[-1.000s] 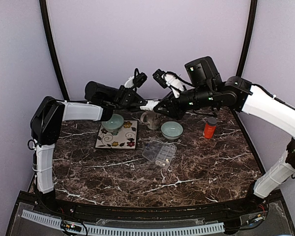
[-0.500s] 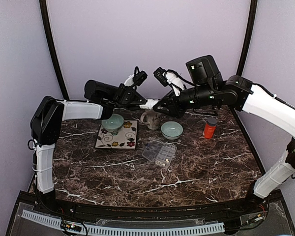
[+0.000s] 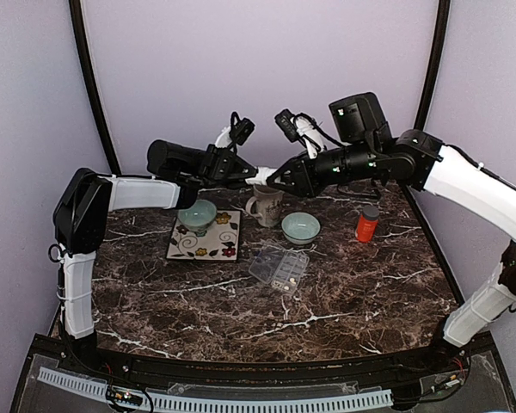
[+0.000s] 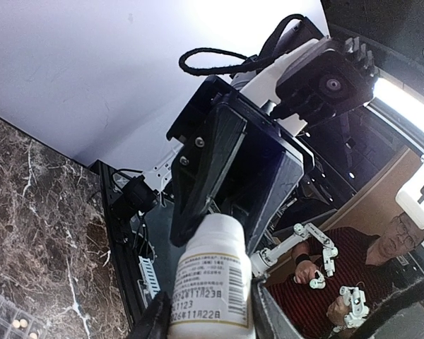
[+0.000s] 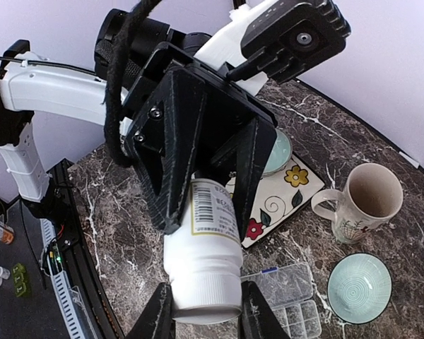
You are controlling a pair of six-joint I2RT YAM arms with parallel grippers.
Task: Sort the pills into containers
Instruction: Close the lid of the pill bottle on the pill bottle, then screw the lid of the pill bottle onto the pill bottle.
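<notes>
Down on dark white-veined marble tabletop (image 3: 370, 284), lilac walls (image 3: 258, 69) behind, tiny pale pills (image 4: 18, 323) sit in a clear plastic pill box (image 3: 278, 268); above, left gripper (image 4: 210, 319) and right gripper (image 5: 205, 314) clamp one white barcode-labelled bottle (image 5: 201, 265).

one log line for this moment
left gripper: grips white bottle | right gripper: grips its cap end | white bottle: midair | pill box: on table

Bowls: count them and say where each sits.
2. One bowl sits on the flowered tile; the other bowl stands on the table, right of the mug.
</notes>
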